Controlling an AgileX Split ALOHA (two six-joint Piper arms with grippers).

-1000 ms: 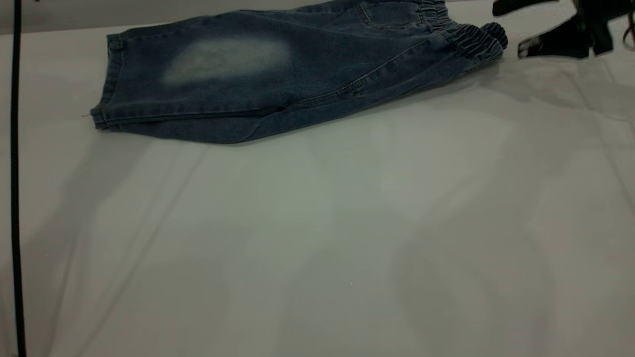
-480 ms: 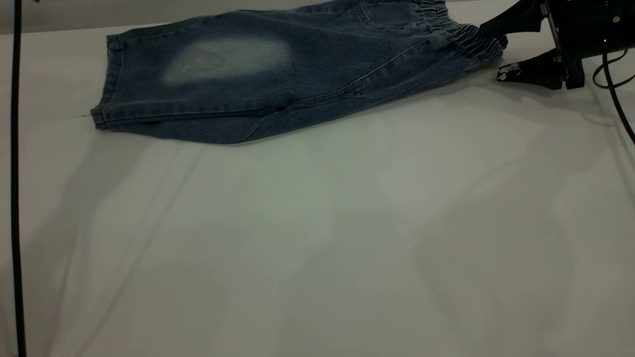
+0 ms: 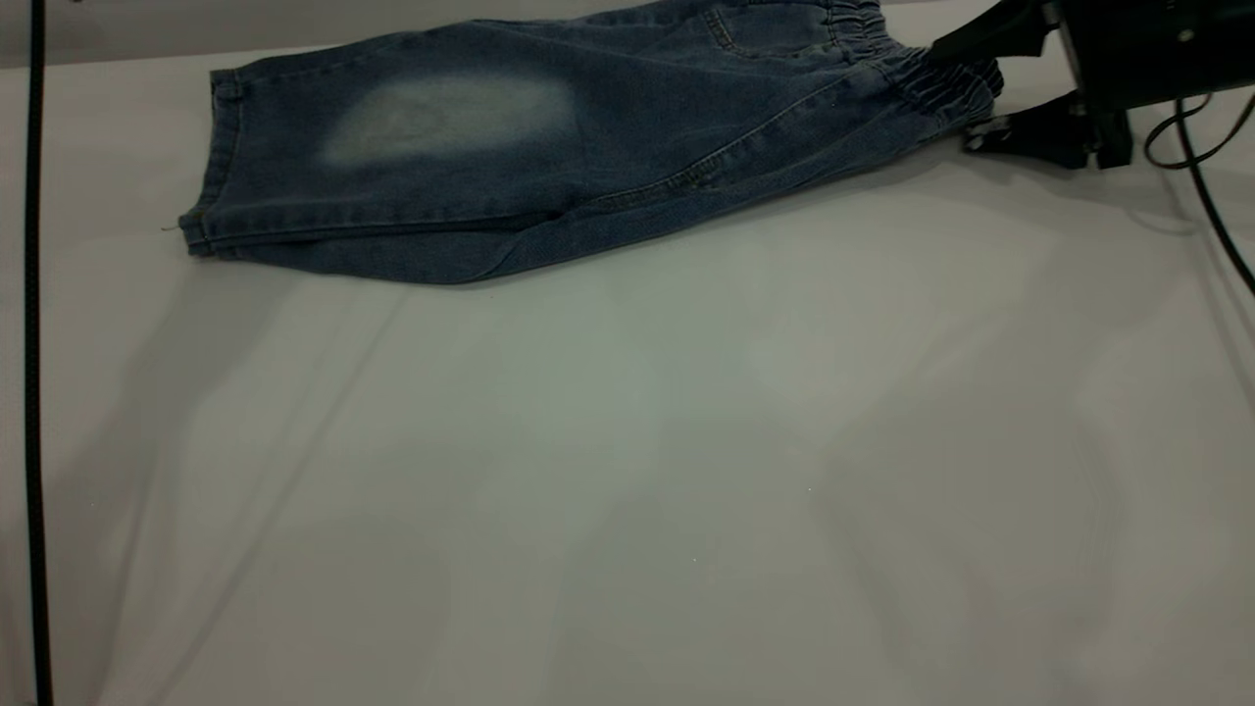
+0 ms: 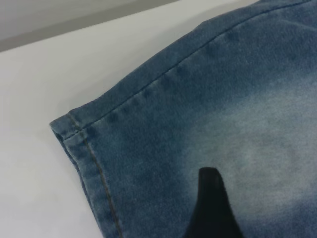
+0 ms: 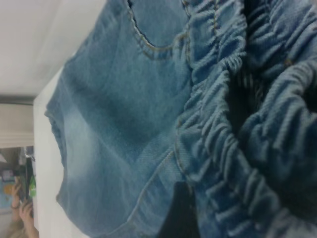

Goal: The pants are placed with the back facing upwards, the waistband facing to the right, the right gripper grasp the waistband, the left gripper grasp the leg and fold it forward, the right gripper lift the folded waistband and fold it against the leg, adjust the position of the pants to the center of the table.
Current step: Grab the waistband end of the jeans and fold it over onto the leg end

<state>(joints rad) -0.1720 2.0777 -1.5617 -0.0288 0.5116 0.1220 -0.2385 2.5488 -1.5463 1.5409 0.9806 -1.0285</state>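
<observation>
Pants [image 3: 549,147] lie flat along the desk's [image 3: 637,461] far edge, long axis running left-right, leg hems toward the left edge, waistband [image 3: 931,78] toward the far right corner. Right gripper [image 3: 966,93] at the waistband, jaws wide, one finger above the gathered band and one below. Left gripper: one finger [image 4: 213,208] over the faded patch, jaw state can't tell. Near half of the desk is open.

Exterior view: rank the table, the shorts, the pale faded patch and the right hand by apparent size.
1. Table
2. Denim shorts
3. Faded patch
4. Right hand: cropped by the frame edge, so its rank against the patch is unsure.
</observation>
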